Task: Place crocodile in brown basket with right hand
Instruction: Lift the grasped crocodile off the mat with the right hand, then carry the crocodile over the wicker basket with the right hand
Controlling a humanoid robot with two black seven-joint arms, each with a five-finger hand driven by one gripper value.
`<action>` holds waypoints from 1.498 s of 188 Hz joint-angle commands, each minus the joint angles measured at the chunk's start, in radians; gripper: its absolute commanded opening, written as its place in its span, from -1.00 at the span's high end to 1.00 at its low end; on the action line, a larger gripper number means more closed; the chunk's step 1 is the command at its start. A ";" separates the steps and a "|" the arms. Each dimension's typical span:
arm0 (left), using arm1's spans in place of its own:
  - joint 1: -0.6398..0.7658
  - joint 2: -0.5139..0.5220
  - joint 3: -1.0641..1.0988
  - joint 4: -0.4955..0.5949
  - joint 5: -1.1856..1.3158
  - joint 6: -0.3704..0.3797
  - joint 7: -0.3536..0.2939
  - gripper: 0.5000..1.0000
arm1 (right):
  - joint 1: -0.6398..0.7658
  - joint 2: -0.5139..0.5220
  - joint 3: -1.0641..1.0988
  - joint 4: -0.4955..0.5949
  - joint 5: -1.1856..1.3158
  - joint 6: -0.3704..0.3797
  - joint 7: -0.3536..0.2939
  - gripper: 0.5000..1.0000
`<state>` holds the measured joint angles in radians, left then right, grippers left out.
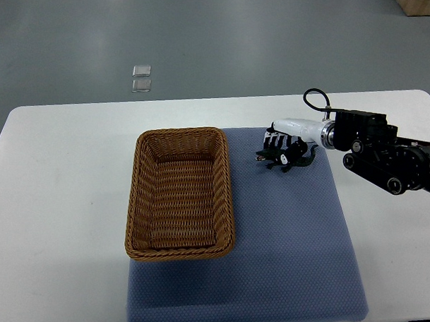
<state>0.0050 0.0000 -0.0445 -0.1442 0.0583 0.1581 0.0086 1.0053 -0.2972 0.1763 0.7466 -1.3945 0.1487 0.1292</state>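
On the blue mat (pixel 290 241), near the brown basket (pixel 180 134), lies the crocodile (pixel 286 159); my right hand (pixel 281 134) is at its back, fingers (pixel 272 141) closed around it.

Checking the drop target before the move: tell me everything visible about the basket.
The basket is brown and rectangular, of woven wicker by its look, with low walls sloping outward, a thicker rim and a flat woven floor. It stands upright and empty, its long side running away from the robot, on the left part of the blue mat, which lies on the white table. Nothing else touches it; the crocodile and the right hand are apart from it, to its right.
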 commanded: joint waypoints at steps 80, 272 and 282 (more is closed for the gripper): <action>0.000 0.000 0.000 0.000 0.000 0.000 0.001 -1.00 | 0.021 -0.002 0.000 0.000 -0.001 -0.001 0.006 1.00; 0.000 0.000 0.000 0.000 0.000 0.000 -0.001 -1.00 | 0.157 -0.071 0.005 0.137 0.006 0.003 0.055 1.00; 0.001 0.000 0.000 0.000 0.000 0.000 0.001 -1.00 | 0.180 -0.066 0.005 0.168 0.006 0.003 0.056 1.00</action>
<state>0.0050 0.0000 -0.0445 -0.1442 0.0583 0.1581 0.0089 1.1484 -0.3648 0.1795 0.8525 -1.3888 0.1518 0.1809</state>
